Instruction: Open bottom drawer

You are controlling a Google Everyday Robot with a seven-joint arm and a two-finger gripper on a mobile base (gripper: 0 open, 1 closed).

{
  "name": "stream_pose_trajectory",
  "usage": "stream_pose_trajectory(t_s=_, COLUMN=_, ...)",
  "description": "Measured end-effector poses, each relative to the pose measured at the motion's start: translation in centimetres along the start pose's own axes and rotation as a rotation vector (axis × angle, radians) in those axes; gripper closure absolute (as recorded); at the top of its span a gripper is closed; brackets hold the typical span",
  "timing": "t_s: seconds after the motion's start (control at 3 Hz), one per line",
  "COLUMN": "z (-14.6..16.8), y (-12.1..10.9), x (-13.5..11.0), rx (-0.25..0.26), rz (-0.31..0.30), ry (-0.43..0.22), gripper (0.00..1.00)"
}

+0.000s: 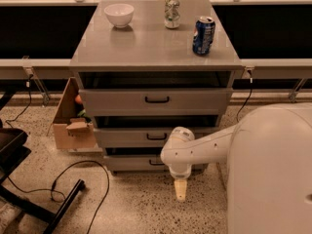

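Observation:
The bottom drawer point(129, 163) is the lowest grey front of the cabinet, just above the floor. Its small black handle point(155, 163) is partly covered by my arm. My gripper point(180, 190) points straight down at the floor, just in front of the bottom drawer and slightly right of and below its handle. It holds nothing that I can see. My white arm point(204, 147) reaches in from the right, and its wrist covers the right part of the drawer front.
The middle drawer point(141, 137) and top drawer point(156, 100) sit above. On the cabinet top stand a white bowl point(119, 14), a clear can point(171, 11) and a blue can point(203, 35). A cardboard box point(72, 126), a floor cable point(83, 179) and a black chair base point(34, 204) lie to the left.

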State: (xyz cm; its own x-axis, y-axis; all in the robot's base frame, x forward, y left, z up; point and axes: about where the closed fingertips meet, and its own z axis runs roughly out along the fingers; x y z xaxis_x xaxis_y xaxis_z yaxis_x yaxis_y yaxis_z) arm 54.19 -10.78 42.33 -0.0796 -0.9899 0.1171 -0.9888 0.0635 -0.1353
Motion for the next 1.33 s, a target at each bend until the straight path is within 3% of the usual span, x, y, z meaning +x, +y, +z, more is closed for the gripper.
stream_pose_trajectory(t_s=0.33, z=3.5, y=-0.8, x=0.1, rx=-0.019, rz=0.025, ry=-0.035, gripper=0.0)
stream_pose_trajectory(t_s=0.67, z=8.5, y=-3.1, x=0.8, rx=0.002, rz=0.049, ry=-0.079, gripper=0.0)
stream_pose_trajectory(t_s=1.0, z=13.1, y=-7.5, x=1.9, rx=0.085, rz=0.046, ry=-0.113, gripper=0.0)
stream_pose_trajectory(t_s=1.33, z=15.1, y=-10.4, x=2.2, rx=0.134, rz=0.032, ry=-0.118, gripper=0.0)
